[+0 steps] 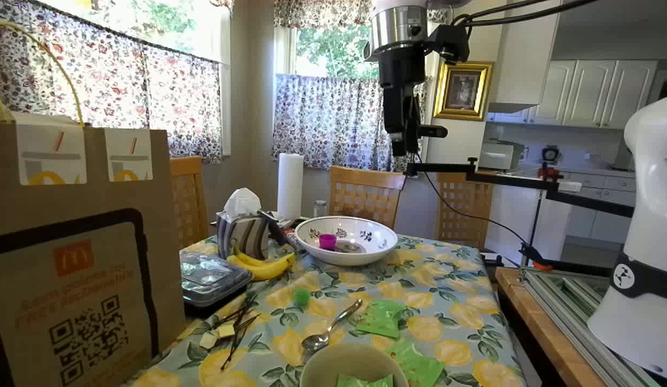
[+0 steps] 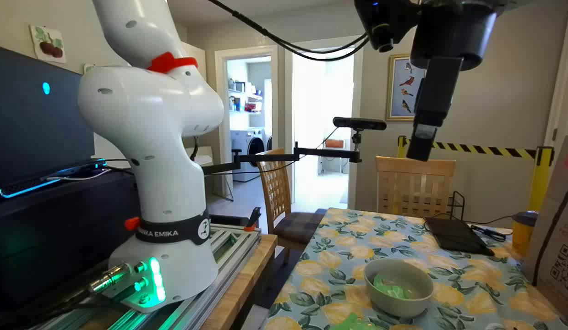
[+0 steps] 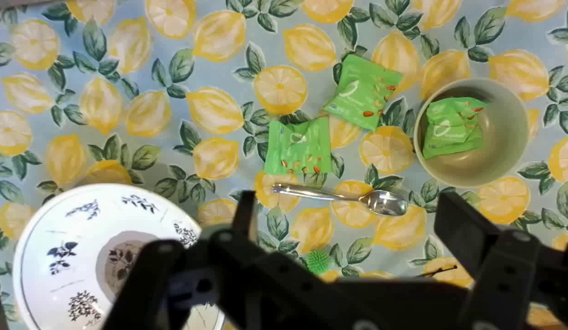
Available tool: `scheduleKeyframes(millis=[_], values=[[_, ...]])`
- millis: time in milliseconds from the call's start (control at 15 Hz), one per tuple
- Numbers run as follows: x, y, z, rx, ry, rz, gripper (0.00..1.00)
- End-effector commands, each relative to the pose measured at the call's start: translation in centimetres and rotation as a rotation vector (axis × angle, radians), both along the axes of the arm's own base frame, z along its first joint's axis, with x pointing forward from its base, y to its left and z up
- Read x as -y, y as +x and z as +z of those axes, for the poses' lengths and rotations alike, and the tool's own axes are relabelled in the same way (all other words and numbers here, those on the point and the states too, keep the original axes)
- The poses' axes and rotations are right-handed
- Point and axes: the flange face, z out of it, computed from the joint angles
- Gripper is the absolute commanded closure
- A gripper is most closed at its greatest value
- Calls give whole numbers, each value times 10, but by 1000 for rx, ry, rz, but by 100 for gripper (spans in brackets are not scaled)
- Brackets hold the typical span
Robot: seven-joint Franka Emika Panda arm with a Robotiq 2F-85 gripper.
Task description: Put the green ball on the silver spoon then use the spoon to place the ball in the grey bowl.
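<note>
Overhead, the gripper (image 3: 350, 214) gapes; the silver spoon (image 3: 342, 197) lies nearer the robot-side table edge (image 1: 494, 312) than the green ball (image 3: 318, 261) (spiky).

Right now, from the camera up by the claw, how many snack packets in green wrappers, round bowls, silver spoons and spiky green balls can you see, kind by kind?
Green nut-printed snack packets: 3
Bowls: 2, a round white leaf-printed bowl and a plain round grey bowl
Silver metal spoon: 1
Spiky green ball: 1
Total: 7

Glossy metal spoon (image 3: 344, 197); rough ball (image 3: 318, 261)
</note>
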Motion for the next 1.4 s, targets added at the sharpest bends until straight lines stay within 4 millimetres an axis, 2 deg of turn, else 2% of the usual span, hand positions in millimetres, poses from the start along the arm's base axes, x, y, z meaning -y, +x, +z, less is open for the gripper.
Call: scheduleKeyframes(millis=[0,267,400,600,800,933,1200,1267,1333], values=[[0,0,0,-1,0,0,0],[0,0,0,-1,0,0,0],[10,16,-8,35,-28,-76,0],[43,52,-44,134,-26,-162,0],[62,76,-88,238,-32,-138,0],[66,91,-120,297,-35,-143,0],[57,111,-173,299,-24,-64,0],[59,93,-155,308,-36,-111,0],[57,95,-165,296,-35,-105,0]])
